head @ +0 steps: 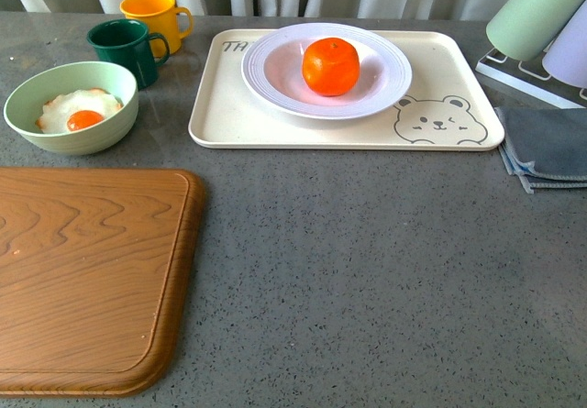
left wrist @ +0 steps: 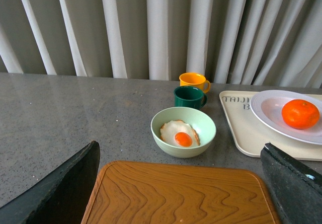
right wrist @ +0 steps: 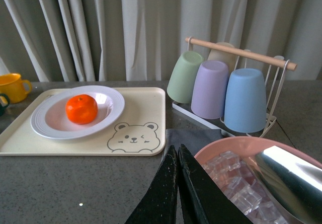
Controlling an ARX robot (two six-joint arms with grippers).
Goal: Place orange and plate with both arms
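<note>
One orange (head: 331, 66) sits in the middle of one white plate (head: 385, 87), on one bear tray (head: 459, 78). The left gripper (left wrist: 178, 183) has its fingers wide apart; the right gripper (right wrist: 177, 183) has its fingers pressed together, holding nothing.

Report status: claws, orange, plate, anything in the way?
Left claw open, empty, above the cutting board. Right claw shut, empty. Orange sits in plate on bear tray. Nothing blocking the approach.

The orange (head: 331, 66) sits in the plate (head: 385, 87), which rests on the tray (head: 339, 131). Left of the tray stand two mugs (head: 128, 49); before them a bowl (head: 37, 124); nearer still, a board (head: 92, 280).
</note>
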